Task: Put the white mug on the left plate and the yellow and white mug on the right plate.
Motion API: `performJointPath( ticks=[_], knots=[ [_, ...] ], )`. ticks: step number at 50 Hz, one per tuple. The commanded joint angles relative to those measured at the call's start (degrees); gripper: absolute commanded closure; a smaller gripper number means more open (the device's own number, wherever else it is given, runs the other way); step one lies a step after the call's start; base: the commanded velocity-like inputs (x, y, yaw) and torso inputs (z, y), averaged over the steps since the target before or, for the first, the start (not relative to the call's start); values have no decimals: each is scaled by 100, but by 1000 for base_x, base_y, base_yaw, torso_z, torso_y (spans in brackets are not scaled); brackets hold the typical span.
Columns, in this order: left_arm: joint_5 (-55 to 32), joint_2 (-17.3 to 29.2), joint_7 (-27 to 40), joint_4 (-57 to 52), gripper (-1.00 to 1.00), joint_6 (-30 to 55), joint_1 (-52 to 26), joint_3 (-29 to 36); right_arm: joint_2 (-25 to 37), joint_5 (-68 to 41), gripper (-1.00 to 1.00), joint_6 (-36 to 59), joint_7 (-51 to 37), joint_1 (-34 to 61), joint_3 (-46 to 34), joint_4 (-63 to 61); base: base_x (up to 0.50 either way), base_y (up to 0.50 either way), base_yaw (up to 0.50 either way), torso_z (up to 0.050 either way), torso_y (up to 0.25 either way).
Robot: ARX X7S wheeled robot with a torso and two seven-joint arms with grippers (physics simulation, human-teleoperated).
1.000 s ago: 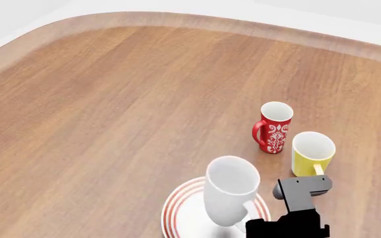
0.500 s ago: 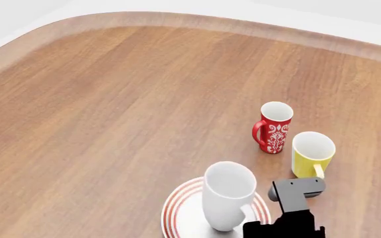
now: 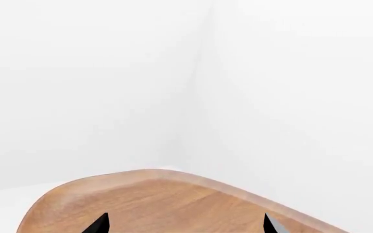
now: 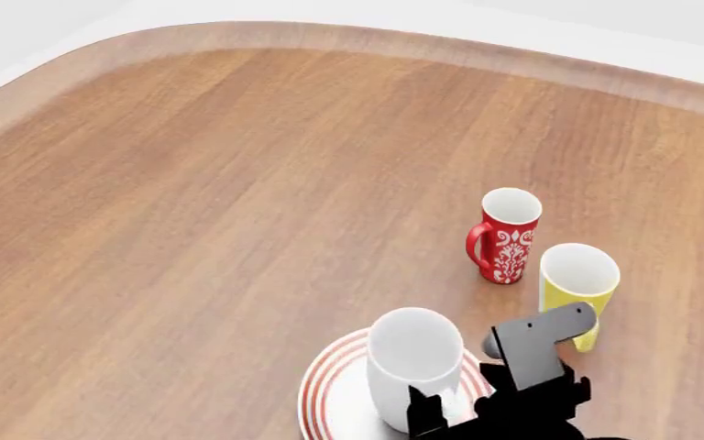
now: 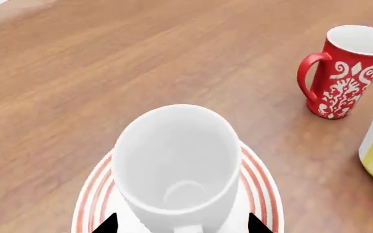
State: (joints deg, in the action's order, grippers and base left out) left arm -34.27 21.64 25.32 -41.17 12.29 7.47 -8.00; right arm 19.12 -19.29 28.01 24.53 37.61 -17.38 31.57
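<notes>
The large white mug (image 4: 411, 362) stands upright on a white plate with red rings (image 4: 327, 396) at the table's near edge. It fills the right wrist view (image 5: 177, 160), with the plate (image 5: 93, 204) under it. My right gripper (image 4: 456, 417) is open just to the right of the mug. Its two fingertips (image 5: 109, 225) stand wide apart on either side of the mug's base and handle. The yellow and white mug (image 4: 578, 286) stands on the table to the right, beside the gripper. A second plate is out of view. My left gripper (image 3: 183, 227) is open and empty.
A red mug with a white floral pattern (image 4: 505, 236) stands just behind the yellow and white mug; it also shows in the right wrist view (image 5: 342, 73). The wooden table (image 4: 205, 211) has a rounded far edge. The left wrist view shows a table corner (image 3: 161, 194) and white walls.
The white mug has gone from tilted and raised to upright and lower on the plate. My right gripper has moved left and nearer, and its fingers now flank the mug.
</notes>
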Motion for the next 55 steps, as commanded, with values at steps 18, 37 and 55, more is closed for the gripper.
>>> performJointPath(
  ticks=[18, 37, 55],
  knots=[
    [46, 26, 24, 32, -100, -36, -38, 94, 775, 13, -100, -1113, -917, -2057, 627, -3858, 0, 0, 0, 0, 0],
    [59, 45, -5, 145, -100, -90, -127, 146, 772, 303, -100, -1620, -1902, -2402, 1328, -5068, 0, 0, 0, 0, 0],
    [31, 76, -21, 111, -100, -169, -39, 129, 470, 129, -100, 275, -3128, -1431, 1755, -4441, 0, 0, 0, 0, 0]
  ],
)
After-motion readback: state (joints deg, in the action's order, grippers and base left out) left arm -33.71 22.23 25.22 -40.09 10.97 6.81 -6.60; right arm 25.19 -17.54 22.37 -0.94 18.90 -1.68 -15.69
